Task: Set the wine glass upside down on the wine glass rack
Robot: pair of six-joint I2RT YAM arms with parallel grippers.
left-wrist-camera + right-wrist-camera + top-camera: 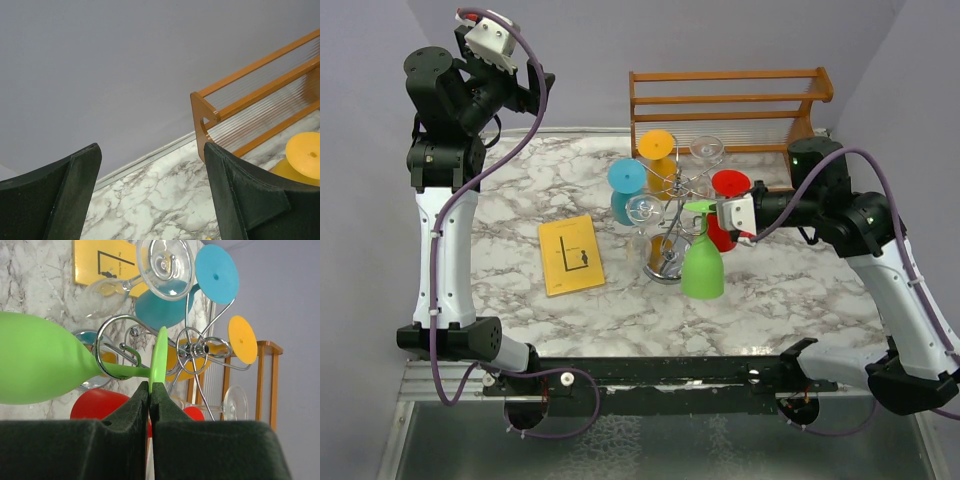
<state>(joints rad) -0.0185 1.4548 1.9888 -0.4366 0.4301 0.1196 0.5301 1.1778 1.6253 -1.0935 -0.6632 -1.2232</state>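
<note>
The silver wire wine glass rack (670, 190) stands mid-table on a round chrome base; its loops also show in the right wrist view (192, 347). A green wine glass (701, 262) hangs upside down at its near right, its stem (120, 371) inside a rack loop. My right gripper (732, 213) is shut on the rim of the green glass's foot (160, 357). Blue (626, 177), orange (656, 143), red (730, 184) and clear (644, 210) glasses hang on the rack. My left gripper (542, 82) is open and empty, raised high at the far left; its fingers (240, 200) frame bare table.
A brown wooden slatted shelf (730, 105) stands at the back against the wall, also in the left wrist view (260, 95). A yellow booklet (570, 254) lies flat left of the rack. The marble table (790, 290) ends at a metal front rail.
</note>
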